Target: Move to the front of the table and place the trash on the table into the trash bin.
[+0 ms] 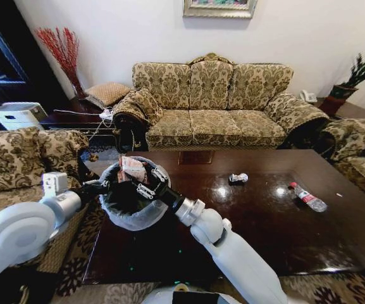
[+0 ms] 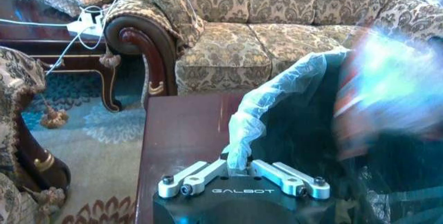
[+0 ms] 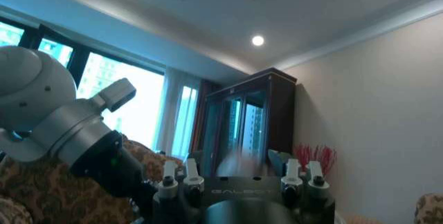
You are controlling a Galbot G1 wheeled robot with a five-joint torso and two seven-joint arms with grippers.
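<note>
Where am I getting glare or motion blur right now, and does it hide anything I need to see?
Head view: ceiling-light glare spots on the table, clear of the bottle and crumpled wrapper. Left wrist view: a smeared red-and-white blur over the trash bin hides what is above it. Right wrist view: bright windows and a ceiling spotlight; the area just past the right gripper is smeared.

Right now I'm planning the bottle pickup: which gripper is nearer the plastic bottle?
Right. The right gripper hangs over the trash bin, across the table from the plastic bottle. The left gripper grips the bin's rim, farther away.
</note>
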